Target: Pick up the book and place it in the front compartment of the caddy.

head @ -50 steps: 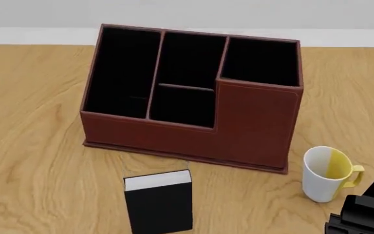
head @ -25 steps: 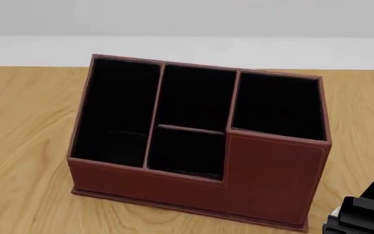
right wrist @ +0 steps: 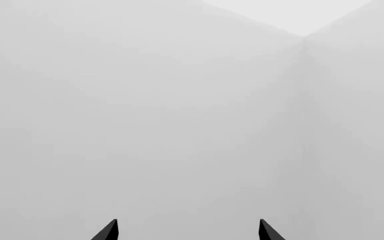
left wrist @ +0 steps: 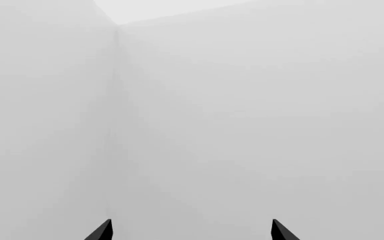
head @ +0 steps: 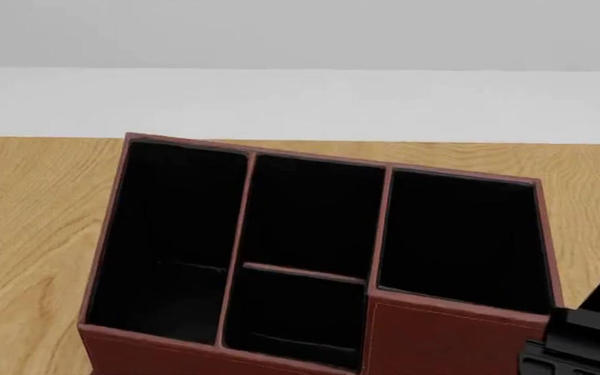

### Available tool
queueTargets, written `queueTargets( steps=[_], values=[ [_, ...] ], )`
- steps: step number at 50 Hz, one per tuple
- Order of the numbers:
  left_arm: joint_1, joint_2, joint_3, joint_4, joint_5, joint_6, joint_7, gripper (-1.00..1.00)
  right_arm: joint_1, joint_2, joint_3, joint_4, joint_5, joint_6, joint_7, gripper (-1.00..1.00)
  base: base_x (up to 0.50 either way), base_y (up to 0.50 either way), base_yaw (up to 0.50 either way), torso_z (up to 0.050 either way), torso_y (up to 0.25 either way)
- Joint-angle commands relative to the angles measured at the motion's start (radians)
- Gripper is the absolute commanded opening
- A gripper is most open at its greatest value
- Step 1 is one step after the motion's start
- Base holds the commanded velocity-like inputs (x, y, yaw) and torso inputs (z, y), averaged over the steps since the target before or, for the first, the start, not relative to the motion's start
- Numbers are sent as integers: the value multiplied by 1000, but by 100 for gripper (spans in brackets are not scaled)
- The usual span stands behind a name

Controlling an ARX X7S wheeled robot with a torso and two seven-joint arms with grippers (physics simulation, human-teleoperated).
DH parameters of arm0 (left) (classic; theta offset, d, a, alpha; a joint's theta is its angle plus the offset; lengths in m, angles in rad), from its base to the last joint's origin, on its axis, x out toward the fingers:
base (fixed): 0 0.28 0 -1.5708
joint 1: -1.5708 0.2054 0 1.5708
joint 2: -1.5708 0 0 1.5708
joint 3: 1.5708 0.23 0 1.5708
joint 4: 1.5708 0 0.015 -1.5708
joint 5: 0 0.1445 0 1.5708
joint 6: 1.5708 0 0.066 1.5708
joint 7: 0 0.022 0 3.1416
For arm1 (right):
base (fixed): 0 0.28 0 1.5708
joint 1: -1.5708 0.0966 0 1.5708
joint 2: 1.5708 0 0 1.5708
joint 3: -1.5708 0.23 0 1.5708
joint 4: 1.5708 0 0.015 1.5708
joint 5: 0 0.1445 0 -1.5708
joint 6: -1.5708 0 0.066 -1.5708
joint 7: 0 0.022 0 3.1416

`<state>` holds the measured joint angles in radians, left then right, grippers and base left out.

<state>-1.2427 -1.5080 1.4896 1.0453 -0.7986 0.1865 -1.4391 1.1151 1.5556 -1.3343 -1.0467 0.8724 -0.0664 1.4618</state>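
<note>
The caddy (head: 311, 266) fills most of the head view, standing on a wooden bench (head: 29, 234) and turned slightly askew to the bench's far edge. Its dark red-brown walls enclose a black interior split by thin red dividers. 4 compartments show: a long one on the left, a tall one on the right, and between them a middle strip cut by a low cross divider into a rear part and a front part. All 4 look bare inside, though the deep shadow makes the floors hard to read. The caddy's front wall runs off the lower edge of the view. The book does not show in any view, so its place cannot be told.

Beyond the bench's far edge lies a pale floor and a grey wall (head: 300, 31).

A black part of the right arm (head: 581, 336) shows at the lower right of the head view, just beside the caddy's right front corner.

The left gripper (left wrist: 190, 231) shows only 2 dark fingertips, set well apart with nothing between them, facing a bare wall corner. The right gripper (right wrist: 186, 231) looks the same: 2 tips spread wide, holding nothing, facing another wall corner.
</note>
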Motion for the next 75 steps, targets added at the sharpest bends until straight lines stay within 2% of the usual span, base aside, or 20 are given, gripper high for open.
queueTargets(
  steps=[1,4,7,9,10,12,16,19,27,28,31,32,33,36,44,48,52,57,66,75],
  values=[
    [-52,-3,60,1,5,6,-4,100,54,14,-69,0,-14,-16,3,100,0,0,0,0,0],
    [-64,-2,73,1,6,7,-7,100,63,14,-64,0,2,-8,-5,100,0,0,0,0,0],
    [-78,-1,82,1,3,5,-7,100,111,13,-20,0,82,2,-83,100,0,0,0,0,0],
    [-85,-2,88,0,2,5,-7,100,175,15,44,0,187,80,-152,100,0,0,0,0,0],
    [-88,-2,92,0,2,5,-6,100,243,14,112,0,317,168,-203,100,0,0,0,0,0],
    [-91,-9,100,0,6,13,-5,100,330,13,197,0,449,264,-261,100,0,0,0,0,0],
    [-97,-16,120,-2,18,27,-6,100,443,12,312,39,645,371,-423,100,0,0,0,0,0],
    [-105,-16,129,-2,20,30,-7,100,499,-39,361,138,737,442,-599,100,0,0,0,0,0],
    [-123,-23,151,-3,27,44,-4,100,623,-186,428,325,905,592,-923,100,0,0,0,0,0],
    [-124,-24,153,-3,27,45,-4,100,644,-201,426,341,903,643,-930,100,0,0,0,0,0],
    [-130,-33,157,-3,24,51,1,100,720,-281,403,442,918,841,-1100,100,0,0,0,0,0],
    [-132,-33,158,-3,24,51,2,100,722,-282,404,444,918,844,-1101,100,0,0,0,0,0],
    [-138,-32,156,0,19,43,5,100,743,-306,408,493,959,871,-1173,100,0,0,0,0,0],
    [-148,-28,162,-1,17,40,7,100,828,-382,390,565,933,1026,-1298,100,0,0,0,0,0],
    [-160,-29,182,-2,26,51,2,100,938,-554,328,731,942,1243,-1524,100,0,0,0,0,0],
    [-177,-26,188,-1,21,47,3,100,953,-720,247,814,861,1330,-1598,100,0,0,0,0,0],
    [-196,-34,197,1,15,47,8,100,980,-859,152,852,608,1346,-1768,100,0,0,0,0,0],
    [-206,-41,223,2,30,57,0,100,1019,-1003,28,915,418,1323,-1991,100,0,0,0,0,0],
    [-257,-42,270,2,29,57,5,100,1056,-1019,-65,865,344,1305,-2197,100,0,0,0,0,0],
    [-273,-36,337,1,66,71,-22,100,1051,-985,-134,762,329,1322,-2271,100,0,0,0,0,0]
  ],
)
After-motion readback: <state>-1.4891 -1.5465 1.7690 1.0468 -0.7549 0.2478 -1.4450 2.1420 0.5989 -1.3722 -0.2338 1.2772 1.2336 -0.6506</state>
